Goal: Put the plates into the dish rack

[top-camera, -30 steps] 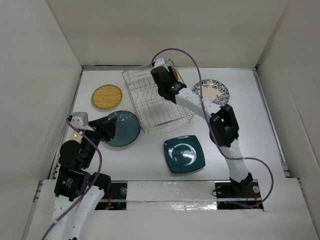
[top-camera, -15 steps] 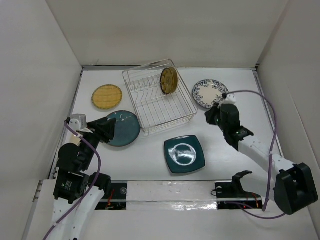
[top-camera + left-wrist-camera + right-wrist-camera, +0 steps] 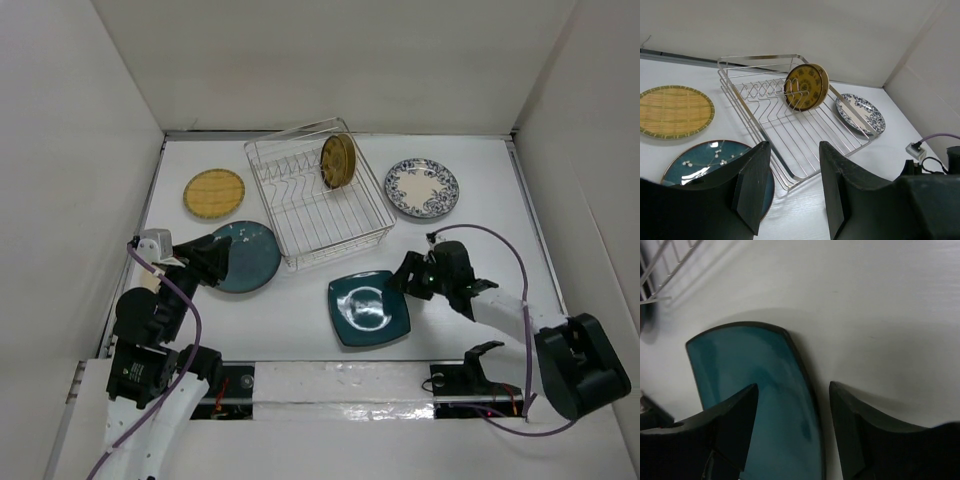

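Observation:
The silver wire dish rack [image 3: 300, 215] sits at the table's back middle. A yellow-brown plate [image 3: 337, 160] stands upright in its slots. A woven yellow-brown plate [image 3: 214, 192], a round dark teal plate [image 3: 250, 255], a square dark teal plate [image 3: 367, 308] and a white plate with a blue floral rim [image 3: 421, 188] lie flat on the table. My right gripper [image 3: 403, 283] is open and low, its jaws either side of the square plate's [image 3: 755, 375] right edge. My left gripper [image 3: 215, 258] is open and empty over the round teal plate's left part. A small cream plate is partly in view behind my left arm.
White walls enclose the table on three sides. In the left wrist view the rack [image 3: 790, 125] lies ahead, with the woven plate [image 3: 672, 111] to its left and the floral plate [image 3: 860, 113] behind its right side. A rack corner [image 3: 665, 265] shows in the right wrist view.
My right arm left the yellow-brown plate standing in the rack, swung out to the right, then came down to the square teal plate's right edge. The left arm barely moved.

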You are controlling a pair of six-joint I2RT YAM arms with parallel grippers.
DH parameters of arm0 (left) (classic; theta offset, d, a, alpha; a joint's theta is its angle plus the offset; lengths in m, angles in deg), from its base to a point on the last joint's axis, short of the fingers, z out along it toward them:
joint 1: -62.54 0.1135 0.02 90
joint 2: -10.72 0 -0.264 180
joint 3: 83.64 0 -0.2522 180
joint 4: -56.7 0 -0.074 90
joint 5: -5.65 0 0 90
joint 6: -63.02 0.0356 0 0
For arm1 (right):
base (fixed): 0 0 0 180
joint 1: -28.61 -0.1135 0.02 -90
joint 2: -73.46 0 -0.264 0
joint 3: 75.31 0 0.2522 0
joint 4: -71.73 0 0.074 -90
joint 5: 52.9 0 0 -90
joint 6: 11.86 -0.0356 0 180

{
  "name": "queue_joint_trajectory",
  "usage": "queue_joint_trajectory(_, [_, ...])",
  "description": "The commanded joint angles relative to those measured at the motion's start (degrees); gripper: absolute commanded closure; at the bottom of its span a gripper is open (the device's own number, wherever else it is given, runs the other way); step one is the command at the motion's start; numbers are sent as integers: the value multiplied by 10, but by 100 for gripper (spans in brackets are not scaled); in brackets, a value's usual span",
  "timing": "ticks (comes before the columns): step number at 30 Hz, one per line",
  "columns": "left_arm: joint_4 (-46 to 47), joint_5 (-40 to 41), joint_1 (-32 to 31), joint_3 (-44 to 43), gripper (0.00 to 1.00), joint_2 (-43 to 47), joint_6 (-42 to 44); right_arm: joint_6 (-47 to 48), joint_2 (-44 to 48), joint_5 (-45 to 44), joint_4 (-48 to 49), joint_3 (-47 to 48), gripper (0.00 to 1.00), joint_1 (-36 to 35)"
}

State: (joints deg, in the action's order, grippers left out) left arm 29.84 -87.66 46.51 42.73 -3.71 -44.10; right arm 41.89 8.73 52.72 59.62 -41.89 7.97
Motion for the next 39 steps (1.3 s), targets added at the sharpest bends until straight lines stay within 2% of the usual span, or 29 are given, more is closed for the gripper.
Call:
queue_joint_trajectory(1, [23, 7, 1, -1, 59, 5, 4, -1, -69, 115, 70, -11, 36, 2])
queue_joint_trajectory(4, [22, 11, 1, -1, 59, 5, 4, 4, -122, 171, 98, -8, 40, -19])
queue_joint_trajectory(7, [21, 13, 1, -3, 59, 2, 4, 0, -159, 184, 121, -5, 50, -34])
queue_joint_trajectory(10, [20, 16, 1, -2, 59, -2, 3, -2, -181, 198, 141, -6, 65, -47])
queue_joint_trajectory(11, [21, 16, 1, -2, 59, -3, 3, -3, -190, 202, 147, -8, 75, -47])
queue_joint_trajectory(13, [21, 16, 1, -2, 59, -9, 2, -4, -196, 204, 160, -8, 81, -54])
queue_joint_trajectory(15, [20, 17, 1, -3, 59, -12, 2, -8, -208, 213, 178, -9, 79, -60])
queue_joint_trajectory(16, [20, 17, 1, -3, 59, -15, 2, -11, -214, 216, 185, -9, 75, -69])
queue_joint_trajectory(17, [20, 19, 1, -3, 59, -16, 2, -11, -222, 220, 190, -8, 60, -74])
queue_joint_trajectory(18, [19, 20, 1, -3, 59, -16, 2, -11, -242, 222, 205, -6, 53, -82])
queue_joint_trajectory(20, [19, 24, 1, -4, 59, -17, 2, -24, -268, 233, 235, -7, 45, -91])
queue_joint_trajectory(21, [19, 26, 1, -4, 59, -18, 2, -30, -298, 234, 248, -8, 44, -98])
queue_joint_trajectory(23, [17, 28, 1, -5, 59, -17, 0, -44, -331, 243, 297, -9, 47, -104])
queue_joint_trajectory(25, [18, 45, 1, -5, 59, -16, -1, -65, -373, 248, 353, -16, 55, -104])
queue_joint_trajectory(26, [18, 47, 1, -5, 59, -16, -1, -70, -383, 255, 368, -18, 69, -104])
queue_joint_trajectory(27, [18, 48, 1, -6, 59, -16, 0, -73, -388, 255, 378, -21, 77, -104])
queue_joint_trajectory(28, [17, 47, 1, -6, 59, -18, -1, -78, -388, 253, 394, -27, 86, -104])
queue_joint_trajectory(29, [18, 47, 1, -6, 60, -19, -1, -79, -382, 252, 398, -30, 100, -104])
queue_joint_trajectory(33, [19, 43, 13, -6, 60, -20, 0, -80, -310, 247, 390, -36, 100, -110])
queue_joint_trajectory(38, [20, 36, 20, -5, 60, -17, 1, -72, -168, 263, 290, -12, 100, -121])
queue_joint_trajectory(39, [20, 36, 20, -5, 60, -16, 0, -70, -112, 266, 242, 8, 100, -121])
